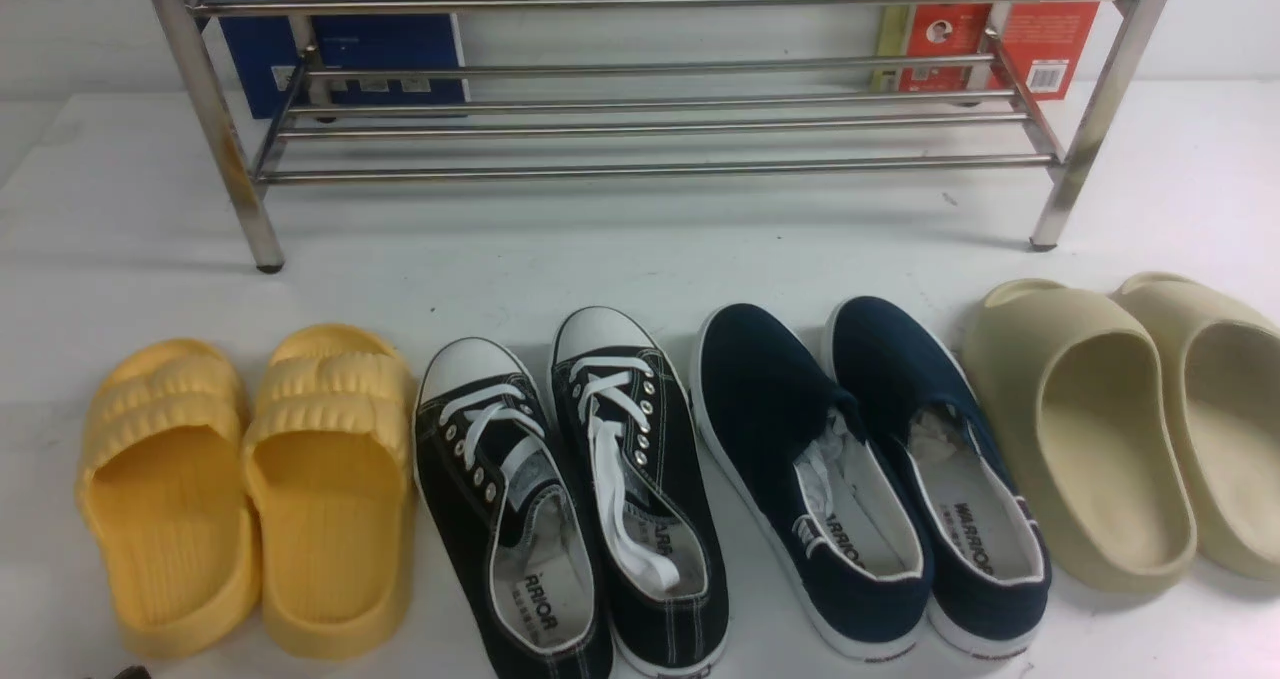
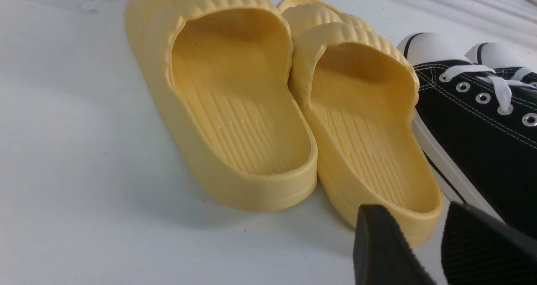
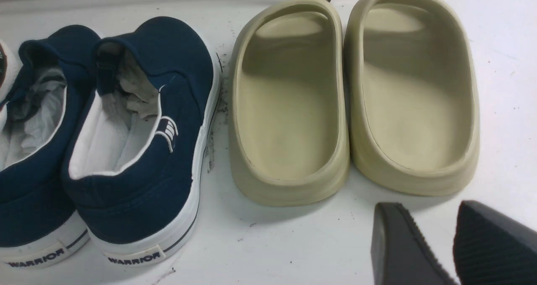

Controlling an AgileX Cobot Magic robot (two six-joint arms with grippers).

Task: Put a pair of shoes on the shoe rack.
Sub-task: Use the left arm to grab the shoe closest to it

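Observation:
Two black canvas sneakers with white laces stand side by side on the white table, the left one (image 1: pixel 505 499) and the right one (image 1: pixel 640 479), toes toward the steel shoe rack (image 1: pixel 640 129) at the back. The rack's rails hold nothing. One sneaker's side shows in the left wrist view (image 2: pixel 482 129). My left gripper (image 2: pixel 415 230) is open and empty, low over the table behind the heel of a yellow slide. My right gripper (image 3: pixel 432 230) is open and empty, behind the heels of the beige slides. Neither arm shows in the front view.
Yellow slides (image 1: pixel 250 479) lie left of the sneakers. Navy slip-ons (image 1: pixel 870 469) and beige slides (image 1: pixel 1130 429) lie to their right. A blue box (image 1: pixel 350 39) and a red box (image 1: pixel 990 29) stand behind the rack.

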